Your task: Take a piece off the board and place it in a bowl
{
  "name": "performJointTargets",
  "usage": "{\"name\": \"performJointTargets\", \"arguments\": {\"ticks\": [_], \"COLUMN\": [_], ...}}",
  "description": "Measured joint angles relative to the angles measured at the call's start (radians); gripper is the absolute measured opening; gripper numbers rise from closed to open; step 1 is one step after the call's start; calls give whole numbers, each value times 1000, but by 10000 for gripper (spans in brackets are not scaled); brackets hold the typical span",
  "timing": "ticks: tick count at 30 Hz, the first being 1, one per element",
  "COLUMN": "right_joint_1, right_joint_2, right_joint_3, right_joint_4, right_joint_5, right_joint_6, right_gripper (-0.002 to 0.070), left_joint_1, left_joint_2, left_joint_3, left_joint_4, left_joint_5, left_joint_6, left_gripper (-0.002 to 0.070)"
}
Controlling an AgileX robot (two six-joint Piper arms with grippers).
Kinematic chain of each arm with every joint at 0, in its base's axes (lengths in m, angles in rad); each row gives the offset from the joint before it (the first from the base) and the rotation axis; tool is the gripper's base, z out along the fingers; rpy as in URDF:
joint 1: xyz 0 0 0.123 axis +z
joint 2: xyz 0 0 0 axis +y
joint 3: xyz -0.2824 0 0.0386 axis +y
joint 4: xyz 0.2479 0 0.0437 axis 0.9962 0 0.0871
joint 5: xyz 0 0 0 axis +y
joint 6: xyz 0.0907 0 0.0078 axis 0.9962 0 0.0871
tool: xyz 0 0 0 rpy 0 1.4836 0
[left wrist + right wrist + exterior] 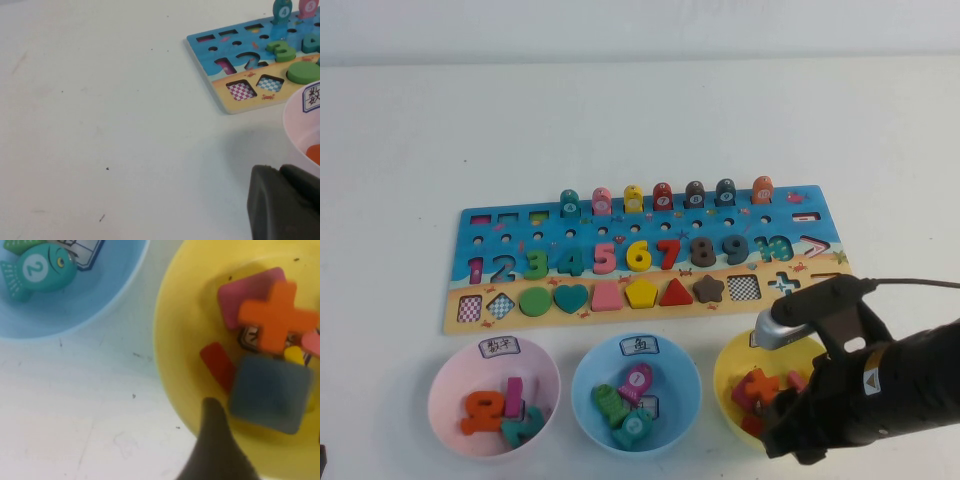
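White table (640, 120) carries long puzzle board (520, 222); checkered square slot near its right end bare. Right arm covers much of yellow bowl (732, 362) in high view, rim partly hidden. Right claw (260, 440) above that bowl; only one dark finger (212, 450) shows, spread or pressed together: cannot tell. Slate-blue square piece (271, 393) blurred, inside bowl among orange cross (278, 316), pink and red pieces; resting or gripped unclear. Left claw (282, 202) cut off at frame corner beside pink bowl (295, 125), state cannot tell
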Motion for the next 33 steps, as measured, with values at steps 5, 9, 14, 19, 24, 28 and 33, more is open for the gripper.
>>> {"name": "performJointTargets", "arguments": {"ticks": [5,9,14,19,24,28,33], "right_joint_1": [0,0,0,0,0,0,0], "right_joint_2": [0,-9,-71,-182,-359,-520,-706], "right_joint_3": [0,-21,-92,-111,-71,9,83], "right_joint_4": [0,0,0,-12,-20,-20,-18], "right_joint_5": [0,20,89,152,209,211,305], "right_joint_6": [0,0,0,-8,-18,-19,-21], "right_gripper": [417,382,162,10,-11,-15,-15], "left_joint_1": [0,0,0,0,0,0,0], "left_joint_2": [0,0,0,0,0,0,0], "left_joint_3": [0,0,0,0,0,0,0], "left_joint_4": [0,0,0,0,0,0,0], "left_joint_5": [0,0,0,0,0,0,0], "left_joint_6": [0,0,0,0,0,0,0], "left_gripper": [-3,-3,-3,-3,-3,-3,-3]}}
